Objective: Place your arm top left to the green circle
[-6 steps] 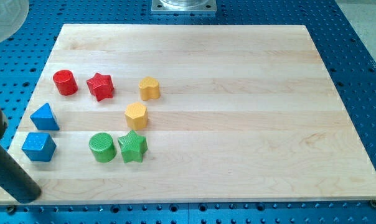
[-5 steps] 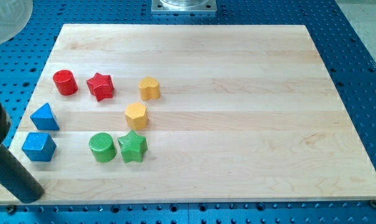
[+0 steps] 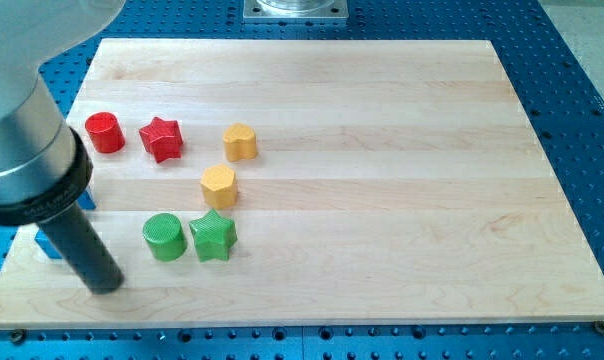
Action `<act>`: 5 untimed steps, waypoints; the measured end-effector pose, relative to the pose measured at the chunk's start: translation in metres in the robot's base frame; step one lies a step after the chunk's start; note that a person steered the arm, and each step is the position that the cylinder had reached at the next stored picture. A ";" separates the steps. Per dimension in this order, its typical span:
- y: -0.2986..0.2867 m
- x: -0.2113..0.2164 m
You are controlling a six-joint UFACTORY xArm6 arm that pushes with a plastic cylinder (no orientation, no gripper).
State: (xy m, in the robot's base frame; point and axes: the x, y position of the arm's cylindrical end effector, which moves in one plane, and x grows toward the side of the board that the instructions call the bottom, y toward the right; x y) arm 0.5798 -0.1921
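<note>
The green circle (image 3: 164,237) is a short green cylinder at the lower left of the wooden board (image 3: 382,180), close beside a green star (image 3: 213,236) on its right. My tip (image 3: 104,287) rests on the board below and to the left of the green circle, about a block's width away. The dark rod rises up and left from it into the grey arm body (image 3: 22,120).
A red cylinder (image 3: 104,132) and a red star (image 3: 162,138) sit at the upper left. A yellow heart (image 3: 240,142) and a yellow hexagon (image 3: 219,185) lie right of them. The arm hides most of two blue blocks (image 3: 48,245) at the left edge.
My tip has moved to the right, from the board's lower left corner toward the green circle. The arm body has swung into view and now covers the two blue blocks.
</note>
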 end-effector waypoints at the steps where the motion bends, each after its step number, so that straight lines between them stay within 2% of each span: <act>1: 0.000 -0.041; 4: -0.010 -0.120; 5: -0.012 -0.134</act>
